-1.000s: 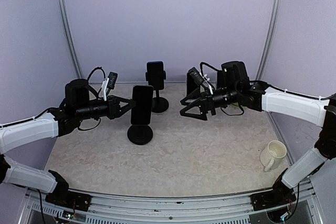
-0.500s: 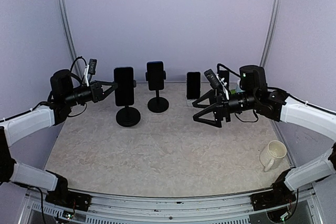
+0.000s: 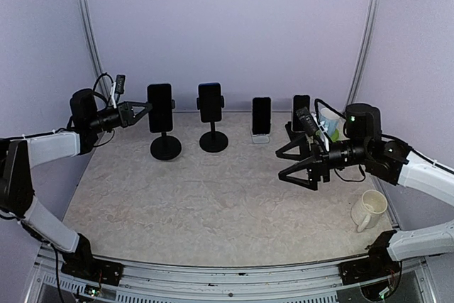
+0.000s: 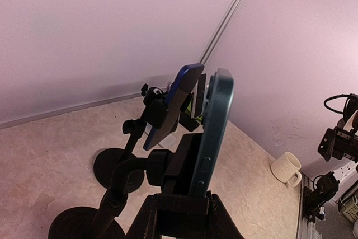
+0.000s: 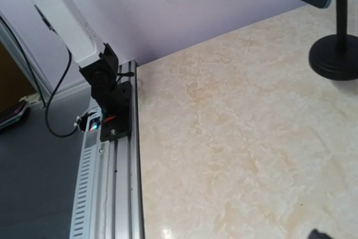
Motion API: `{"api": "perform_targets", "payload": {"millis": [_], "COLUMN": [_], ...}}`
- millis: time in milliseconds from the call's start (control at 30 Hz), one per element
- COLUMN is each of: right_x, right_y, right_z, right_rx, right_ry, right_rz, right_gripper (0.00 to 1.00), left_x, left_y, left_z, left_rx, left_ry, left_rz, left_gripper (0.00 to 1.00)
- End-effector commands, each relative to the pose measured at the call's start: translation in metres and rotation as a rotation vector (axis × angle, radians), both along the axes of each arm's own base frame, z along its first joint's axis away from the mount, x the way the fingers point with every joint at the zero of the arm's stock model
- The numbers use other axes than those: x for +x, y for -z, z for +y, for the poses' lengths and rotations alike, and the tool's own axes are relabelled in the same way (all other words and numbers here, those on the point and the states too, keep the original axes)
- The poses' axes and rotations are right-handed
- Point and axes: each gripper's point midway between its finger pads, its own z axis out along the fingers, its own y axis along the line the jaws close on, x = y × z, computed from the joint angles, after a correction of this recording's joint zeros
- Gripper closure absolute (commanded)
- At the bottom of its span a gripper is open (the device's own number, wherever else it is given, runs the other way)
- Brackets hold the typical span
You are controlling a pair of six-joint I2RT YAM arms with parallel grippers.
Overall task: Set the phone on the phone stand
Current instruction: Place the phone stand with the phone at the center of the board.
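A dark phone sits upright in the clamp of a black phone stand at the back left. My left gripper is shut on that stand's clamp from the left. In the left wrist view the phone shows edge-on in a teal case, with my gripper closed on the clamp below it. My right gripper is open and empty above the table at mid right. Its fingers barely show in the right wrist view.
A second stand holds a blue phone beside the first. Two more phones stand at the back. A cream mug sits at the right, a cup behind my right arm. The right wrist view shows the table's rail.
My left gripper has carried the stand with its phone from the table's middle back and left into the back row. My right arm has pulled away to the right, still open.
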Motion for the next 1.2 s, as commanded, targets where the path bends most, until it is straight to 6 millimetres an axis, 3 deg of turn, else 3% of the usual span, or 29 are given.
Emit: {"api": "perform_targets", "payload": {"millis": [0, 467, 667, 900, 1167], "right_x": [-0.007, -0.029, -0.038, -0.051, -0.062], "right_y": [-0.001, 0.006, 0.016, 0.021, 0.023], "right_z": [-0.012, -0.033, -0.038, -0.047, -0.052], "right_rx": [0.004, -0.019, -0.021, -0.017, 0.002], "right_ry": [0.034, 0.057, 0.047, 0.045, 0.028], "right_rz": [-0.020, -0.019, -0.002, 0.001, -0.007], "right_gripper": [0.00, 0.00, 0.00, 0.00, 0.00], "left_x": [0.007, 0.047, 0.052, 0.057, 0.060], "left_y": [-0.058, -0.032, -0.033, -0.009, -0.002], "left_z": [0.004, 0.017, 0.022, 0.026, 0.037], "left_rx": [-0.007, -0.034, -0.065, -0.076, -0.158], "left_ry": [0.050, 0.112, 0.118, 0.132, 0.176], "left_rz": [-0.262, -0.233, -0.249, -0.214, -0.193], "left_gripper": [1.00, 1.00, 1.00, 1.00, 1.00]}}
